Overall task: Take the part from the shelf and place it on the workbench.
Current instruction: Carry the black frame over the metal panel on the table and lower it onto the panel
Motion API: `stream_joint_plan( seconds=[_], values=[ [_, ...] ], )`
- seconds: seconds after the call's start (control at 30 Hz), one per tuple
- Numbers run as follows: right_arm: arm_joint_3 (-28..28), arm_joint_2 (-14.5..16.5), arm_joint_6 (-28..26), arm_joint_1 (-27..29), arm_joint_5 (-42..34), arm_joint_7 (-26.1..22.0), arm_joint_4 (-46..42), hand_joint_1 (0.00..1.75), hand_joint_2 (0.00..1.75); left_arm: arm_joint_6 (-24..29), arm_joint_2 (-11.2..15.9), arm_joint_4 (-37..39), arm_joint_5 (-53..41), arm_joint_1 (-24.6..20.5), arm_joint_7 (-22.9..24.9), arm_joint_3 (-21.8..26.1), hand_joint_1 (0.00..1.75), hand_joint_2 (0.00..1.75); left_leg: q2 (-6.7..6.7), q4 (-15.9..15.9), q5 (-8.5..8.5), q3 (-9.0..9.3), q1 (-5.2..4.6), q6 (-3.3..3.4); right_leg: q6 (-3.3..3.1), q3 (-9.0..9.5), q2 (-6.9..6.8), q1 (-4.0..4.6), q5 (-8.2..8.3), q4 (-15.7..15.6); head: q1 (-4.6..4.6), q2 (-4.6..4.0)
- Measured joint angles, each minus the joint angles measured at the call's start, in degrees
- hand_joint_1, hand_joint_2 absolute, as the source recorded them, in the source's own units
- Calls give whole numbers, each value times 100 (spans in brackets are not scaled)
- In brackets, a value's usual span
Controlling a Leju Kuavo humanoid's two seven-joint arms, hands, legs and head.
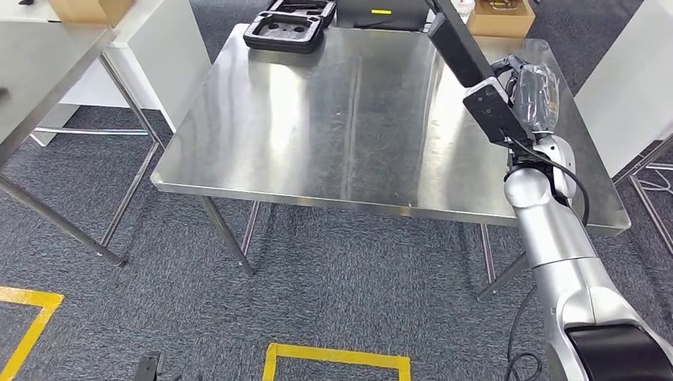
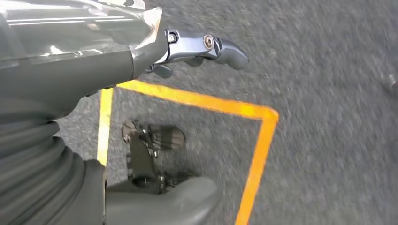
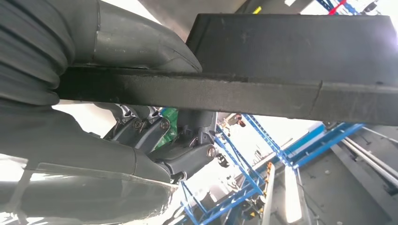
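The right hand (image 1: 530, 94) grips the part (image 1: 468, 55), a long black flat bar, over the right side of the workbench (image 1: 333, 127). The bar's long axis runs up and away from the hand, tilted, not yet flat on the surface. The left hand (image 2: 206, 49) hangs over the floor, holding nothing, fingers apart

Steel workbench (image 1: 333, 127) bearing black tray (image 1: 287, 28)

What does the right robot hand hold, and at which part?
The right robot hand grips the long black part at its near end, above the workbench.
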Motion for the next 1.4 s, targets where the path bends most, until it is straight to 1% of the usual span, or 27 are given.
stream_joint_plan(
  seconds=[0.07, 0.13, 0.17, 0.2, 0.23, 0.27, 0.3, 0.33, 0.37, 0.47, 0.5, 0.53, 0.6, 0.63, 0.67, 0.7, 0.73, 0.8, 0.83, 0.87, 0.9, 0.93, 1.0, 1.1, 1.13, 1.27, 1.4],
  values=[
    [-1, 11, -7, -27, 1, -9, 19, 175, 175, 0, -1, 1, -4, -4, 2, 0, 0, 175, 30, 683, -192, -420, 22, -62, -61, 78, 11, 4, -62, 1, -11, 0],
    [-1, 20, -12, -27, 1, -16, 57, 175, 175, 1, -3, 4, -4, 6, 10, 1, 0, 175, 40, 1301, -415, -916, 34, -94, -75, 170, 18, 7, -153, 1, -14, 0],
    [-1, 25, -14, -19, 1, -20, 80, 175, 175, 1, -4, 6, -4, 11, 14, 1, 0, 175, 45, 1366, -429, -1062, 38, -94, -69, 233, 22, 7, -207, 1, -15, 0],
    [-1, 31, -15, -14, 1, -25, 104, 175, 175, 1, -4, 8, -4, 12, 17, 1, 0, 175, 49, 1215, -307, -1106, 41, -82, -60, 310, 26, 8, -265, 0, -15, 0],
    [-2, 38, -16, -13, 1, -30, 124, 175, 175, 1, -3, 9, -4, 13, 20, 1, 0, 175, 53, 888, -56, -1058, 43, -58, -48, 395, 28, 9, -327, -1, -15, 0],
    [-4, 44, -18, -17, 1, -33, 141, 175, 175, 1, -1, 9, -4, 14, 20, 1, 0, 175, 54, 465, 292, -951, 36, -19, -31, 461, 28, 10, -386, -7, -15, 0],
    [-5, 50, -25, -24, 2, -36, 161, 175, 175, 1, 3, 10, -4, 14, 20, 1, 0, 175, 56, 115, 565, -853, 21, 20, -6, 533, 31, 16, -440, -19, -12, 0],
    [-8, 54, -42, -39, 6, -36, 181, 175, 175, 1, 7, 11, -6, 15, 21, 1, 0, 175, 54, -121, 741, -777, 1, 58, 24, 580, 37, 24, -484, -39, -9, 0],
    [-14, 57, -65, -56, 21, -37, 205, 175, 175, 1, 11, 13, -8, 15, 23, 1, 0, 175, 52, -245, 819, -731, -19, 99, 61, 614, 44, 35, -502, -51, -12, 0],
    [-64, 56, -137, -112, 82, -46, 303, 175, 175, 1, 13, 15, -17, 8, 28, 1, 0, 175, 49, -328, 788, -584, -35, 223, 171, 618, 48, 72, -498, 37, -11, 0],
    [-81, 53, -155, -135, 89, -51, 344, 175, 175, 1, 11, 15, -20, 4, 28, 1, 0, 175, 49, -345, 779, -526, -31, 263, 191, 517, 41, 76, -509, 221, -2, 0],
    [-91, 49, -168, -160, 90, -57, 384, 175, 175, 1, 11, 15, -21, 1, 27, 1, 0, 175, 44, -359, 762, -473, -26, 294, 197, 335, 32, 71, -552, 524, 5, 0],
    [-97, 43, -180, -189, 90, -68, 468, 175, 175, 2, 10, 15, -21, -1, 26, 1, 0, 175, 38, -363, 684, -400, -27, 333, 160, -188, 25, 65, -760, 1307, 14, 0],
    [-99, 38, -184, -191, 92, -72, 520, 175, 175, 3, 9, 16, -21, 2, 26, 1, 0, 175, 29, -363, 636, -354, -29, 340, 146, -433, 25, 64, -898, 1595, 15, 0],
    [-101, 33, -189, -188, 97, -73, 576, 175, 175, 3, 4, 16, -21, 5, 25, 1, 0, 175, 17, -362, 587, -296, -32, 340, 147, -595, 24, 64, -995, 1707, 16, 0],
    [-103, 28, -197, -188, 105, -75, 634, 175, 175, 3, -2, 17, -21, 6, 23, 2, 0, 175, 3, -360, 536, -228, -35, 335, 176, -659, 24, 64, -994, 1619, 20, 0],
    [-103, 25, -208, -195, 131, -77, 691, 175, 175, 3, -9, 17, -21, 7, 16, 2, 0, 175, -9, -359, 480, -151, -37, 325, 228, -629, 22, 63, -860, 1334, 22, 0],
    [-99, 16, -258, -236, 258, -50, 807, 175, 175, 4, -19, 18, -21, 5, -6, 3, 0, 175, -27, -343, 362, -11, -47, 288, 330, -447, 4, 67, -283, 495, 32, 0],
    [-92, 7, -308, -277, 384, 0, 885, 175, 175, 8, -22, 19, -21, 3, -20, 3, 0, 175, -36, -332, 296, 30, -57, 260, 329, -353, -12, 77, -10, 173, 36, 0],
    [-78, -7, -370, -323, 566, 100, 974, 175, 175, 16, -30, 20, -29, 0, -35, 4, 0, 175, -42, -316, 247, 64, -66, 227, 285, -304, -21, 112, 179, -15, 30, 0],
    [-58, -21, -438, -378, 783, 226, 1078, 175, 175, 26, -37, 21, -41, -3, -54, 4, 0, 175, -47, -297, 217, 65, -75, 195, 204, -265, -30, 130, 273, -86, 29, 0],
    [-30, -33, -505, -446, 1013, 361, 1199, 175, 175, 36, -42, 22, -57, -7, -76, 5, 0, 175, -47, -302, 192, 81, -74, 181, 124, -233, -30, 136, 290, -77, 19, 0],
    [40, -63, -623, -585, 1432, 603, 1476, 175, 175, 34, -46, 23, -94, -18, -138, 5, 0, 175, -39, -307, 179, 99, -66, 183, 56, -211, -22, 116, 311, -78, 7, 0],
    [194, -131, -710, -744, 2018, 962, 1926, 175, 175, -28, -57, 24, -120, -35, -251, 3, 0, 175, -24, -328, 159, 124, -56, 210, 45, -214, 3, 112, 287, -86, -8, 0],
    [248, -158, -714, -773, 2184, 1062, 2063, 175, 175, -49, -59, 24, -122, -41, -278, 3, 0, 175, -18, -343, 145, 133, -55, 241, 39, -215, 9, 113, 275, -90, -10, 0],
    [389, -246, -717, -809, 2381, 1190, 2411, 175, 175, -87, -58, 24, -122, -52, -305, 5, 0, 175, 8, -405, 70, 161, -52, 436, 16, -221, 30, 126, 253, -91, -8, 0],
    [468, -279, -719, -849, 2420, 1198, 2601, 175, 175, -93, -59, 24, -124, -60, -306, 5, 0, 175, 30, -409, 57, 164, -50, 483, 10, -220, 48, 134, 255, -91, -8, 0]
  ],
)
